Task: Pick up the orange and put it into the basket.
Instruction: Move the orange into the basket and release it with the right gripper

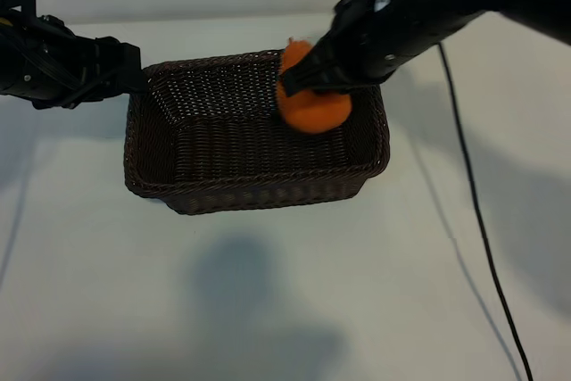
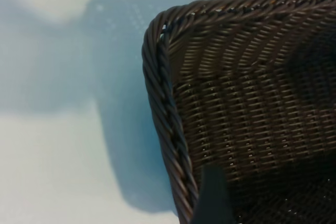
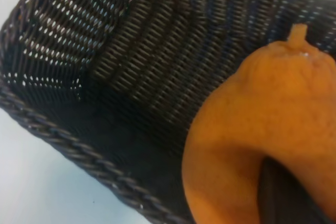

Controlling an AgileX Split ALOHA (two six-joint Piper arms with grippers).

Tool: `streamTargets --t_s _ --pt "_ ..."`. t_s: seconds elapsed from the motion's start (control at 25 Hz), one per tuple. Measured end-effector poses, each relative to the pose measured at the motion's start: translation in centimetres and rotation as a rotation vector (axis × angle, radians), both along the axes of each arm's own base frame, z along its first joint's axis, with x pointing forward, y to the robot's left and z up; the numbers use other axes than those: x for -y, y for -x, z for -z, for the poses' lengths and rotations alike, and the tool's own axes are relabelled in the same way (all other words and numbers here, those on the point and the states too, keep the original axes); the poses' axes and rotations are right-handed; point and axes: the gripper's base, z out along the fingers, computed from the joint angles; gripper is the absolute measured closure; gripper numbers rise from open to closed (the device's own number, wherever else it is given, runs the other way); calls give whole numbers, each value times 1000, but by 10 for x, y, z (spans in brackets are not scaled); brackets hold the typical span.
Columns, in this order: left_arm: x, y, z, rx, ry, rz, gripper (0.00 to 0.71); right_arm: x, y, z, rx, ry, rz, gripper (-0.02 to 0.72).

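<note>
Progress: the pick-up is judged done; the orange [image 1: 314,110] is held clear of the table [image 1: 268,310] and carried above the basket [image 1: 183,204].
Remaining: lowering and release are judged still to be done; the orange is not yet seen resting on the basket floor.
Orange, place: over the basket's interior, near its far right corner, just inside the far rim; whether it touches the weave cannot be told from the exterior view.
Orange, look: matte, bright orange, rounded and a little lumpy, with a short stub standing up from a puckered top in the right wrist view; much smaller than the basket.
Right gripper [image 1: 308,78]: clenched on the orange from above; one dark finger [image 3: 286,195] is seen pressed into the fruit's side, the skin dented around it.
Left gripper [image 1: 134,76]: parked at the basket's far left corner, jaws spread and nothing held; a dark fingertip [image 2: 212,198] is seen just by the braided rim.
Basket: dark-brown wicker, rectangular with rounded corners and sloped sides, set toward the far edge of the table; nothing else is seen inside.
Cable [image 1: 477,220]: a black lead hangs from the right arm above the table, right of the basket, well apart from it.
</note>
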Motion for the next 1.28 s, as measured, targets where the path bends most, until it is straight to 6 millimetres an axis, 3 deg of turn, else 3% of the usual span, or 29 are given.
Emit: streamTargets --t_s 0.28,0.68,0.96,1.08,1.28 --pt "0 0 0 -3 1 0 120 -17 -16 23 -17 6 -34 658" --pt "0 0 0 -3 1 0 120 -25 -31 80 -98 50 -55 658" --pt "0 0 0 -3 1 0 120 -29 -34 90 -117 19 -36 635" --pt "0 0 0 -3 1 0 120 -30 -34 89 -124 -1 -25 529" --pt "0 0 0 -3 1 0 120 -31 -33 89 -137 -5 -27 171"
